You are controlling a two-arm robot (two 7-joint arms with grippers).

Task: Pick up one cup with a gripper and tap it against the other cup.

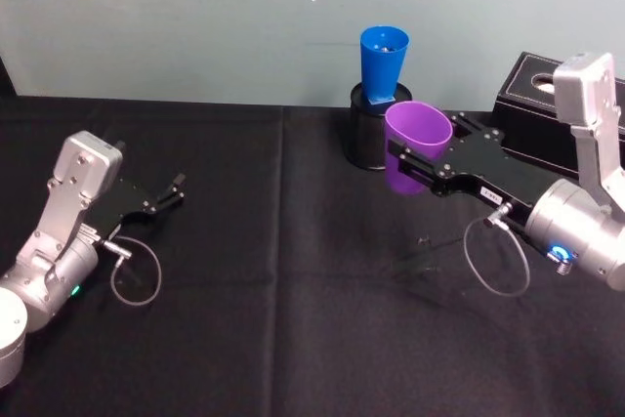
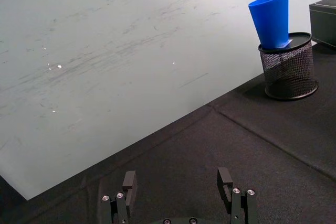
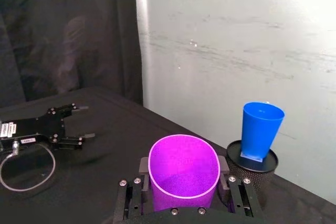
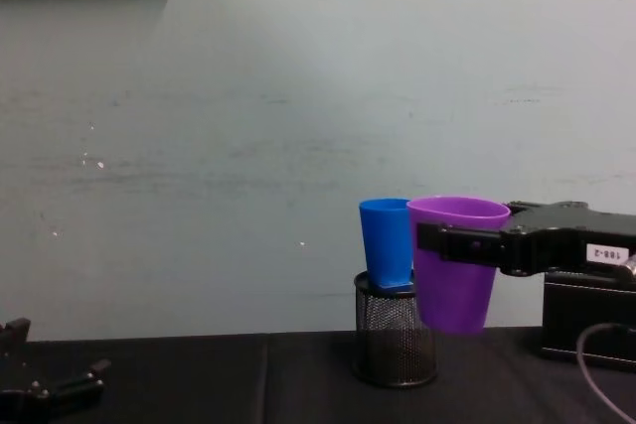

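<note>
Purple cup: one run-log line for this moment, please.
purple cup: lifted, upright, in right end effector | blue cup: on mesh pen holder, not touching purple | left end effector: open, parked left

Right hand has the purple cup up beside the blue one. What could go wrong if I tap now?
1. The blue cup perches tilted on the mesh pen holder, not on the table; a firm tap may topple it.
2. The right hand pinches the purple cup near its rim, which looks squeezed oval; a knock could shift it in the grip.
The left hand sits open at far left, idle.
</note>
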